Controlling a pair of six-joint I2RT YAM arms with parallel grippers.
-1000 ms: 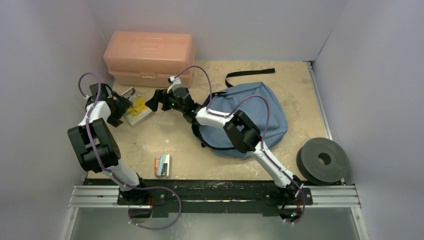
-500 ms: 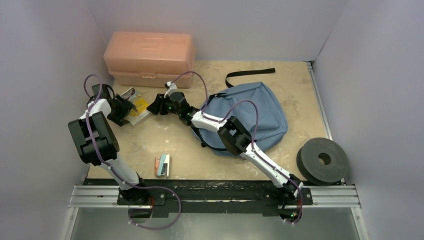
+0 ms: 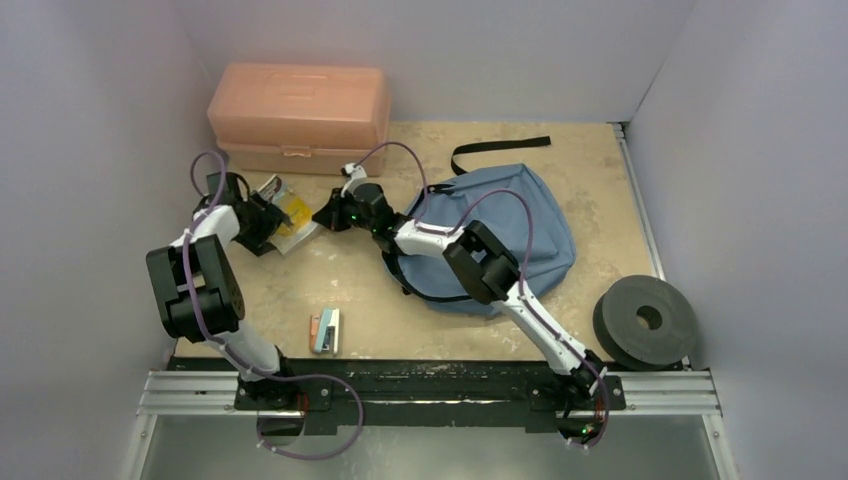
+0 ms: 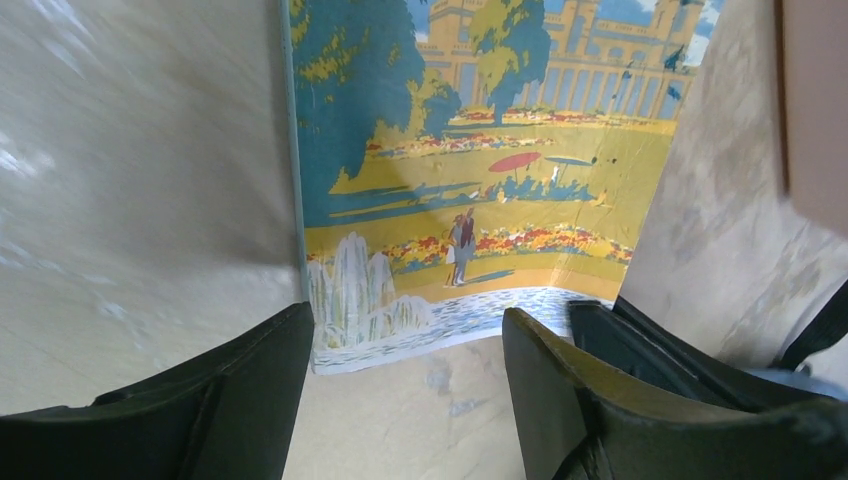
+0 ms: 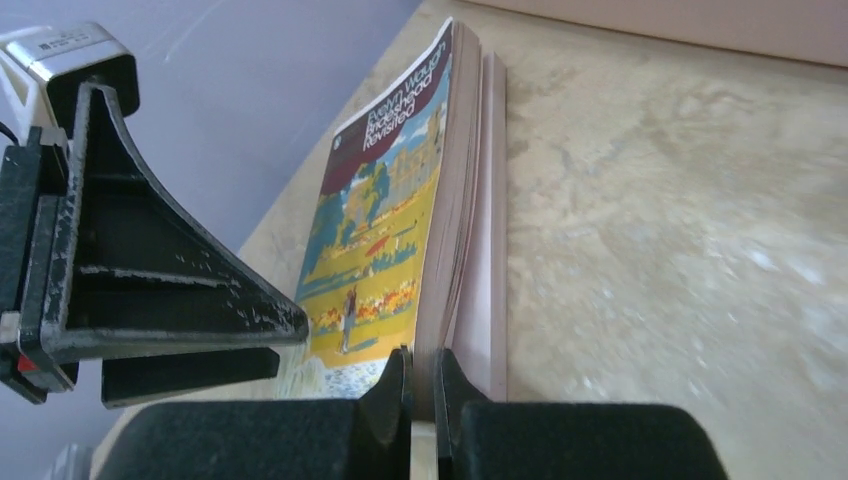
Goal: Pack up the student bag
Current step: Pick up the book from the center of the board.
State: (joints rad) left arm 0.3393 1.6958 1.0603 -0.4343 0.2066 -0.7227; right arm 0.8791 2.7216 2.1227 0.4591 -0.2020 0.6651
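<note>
Plain lilac-grey walls (image 3: 100,80) around a mottled beige tabletop (image 3: 360,290).

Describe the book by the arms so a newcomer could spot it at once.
Find the salmon-pink box at the back left; just in front of it is a paperback. Its yellow-and-blue painted garden cover sets it apart from the plain blue backpack to its right.

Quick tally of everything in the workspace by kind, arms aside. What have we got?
Backpack: 1
Plastic box: 1
Paperback book: 1
Black disc: 1
Small teal-and-orange item: 1
Total: 5
</note>
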